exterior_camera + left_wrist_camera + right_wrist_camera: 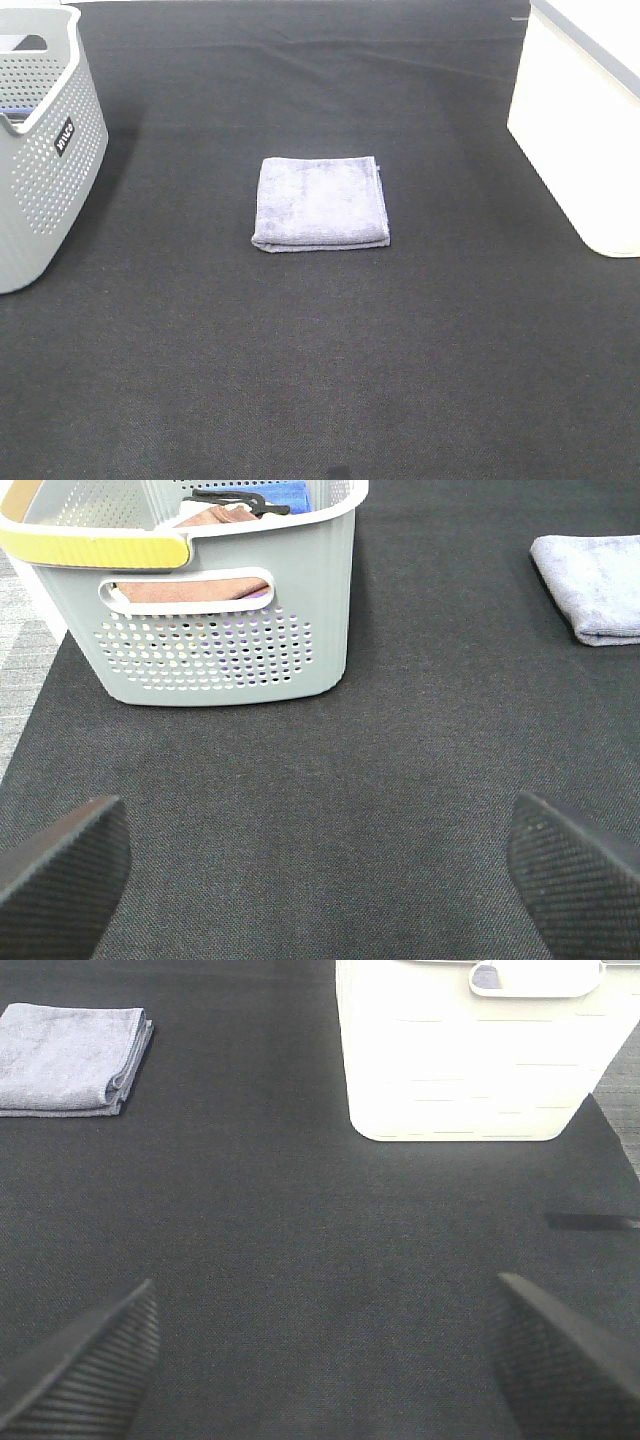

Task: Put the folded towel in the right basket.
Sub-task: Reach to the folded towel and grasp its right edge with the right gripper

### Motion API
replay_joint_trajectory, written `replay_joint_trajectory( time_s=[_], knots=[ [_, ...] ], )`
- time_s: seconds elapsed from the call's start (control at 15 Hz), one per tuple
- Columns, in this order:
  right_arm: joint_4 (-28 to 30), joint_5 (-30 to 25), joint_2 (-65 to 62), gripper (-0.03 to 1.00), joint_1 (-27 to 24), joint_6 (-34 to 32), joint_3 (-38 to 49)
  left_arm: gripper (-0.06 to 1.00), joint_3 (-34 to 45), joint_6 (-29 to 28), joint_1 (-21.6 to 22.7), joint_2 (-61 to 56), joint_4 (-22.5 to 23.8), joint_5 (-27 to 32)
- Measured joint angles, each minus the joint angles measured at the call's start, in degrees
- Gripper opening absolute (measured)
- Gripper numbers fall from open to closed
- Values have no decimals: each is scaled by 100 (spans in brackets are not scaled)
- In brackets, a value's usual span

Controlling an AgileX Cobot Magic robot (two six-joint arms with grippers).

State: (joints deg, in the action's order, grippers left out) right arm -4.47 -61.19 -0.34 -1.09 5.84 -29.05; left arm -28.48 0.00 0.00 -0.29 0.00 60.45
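Note:
A folded lavender-grey towel lies flat on the black mat in the middle of the exterior view. It also shows in the left wrist view and the right wrist view. The right basket is white and stands at the right edge; the right wrist view shows its wall. Neither arm shows in the exterior view. My left gripper is open and empty above bare mat, well apart from the towel. My right gripper is open and empty above bare mat, short of the white basket.
A grey perforated basket stands at the left; the left wrist view shows its wall and cloths inside it. The black mat covers the table. A short dark strip lies on the mat near the white basket.

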Motion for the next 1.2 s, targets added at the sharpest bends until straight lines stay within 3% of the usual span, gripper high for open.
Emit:
replay_joint_trajectory(
  time_s=[1.2],
  knots=[
    [0, 0, 0, 83, 0, 0, 0, 97, 0, 0, 0, 0, 0, 0]
  ],
)
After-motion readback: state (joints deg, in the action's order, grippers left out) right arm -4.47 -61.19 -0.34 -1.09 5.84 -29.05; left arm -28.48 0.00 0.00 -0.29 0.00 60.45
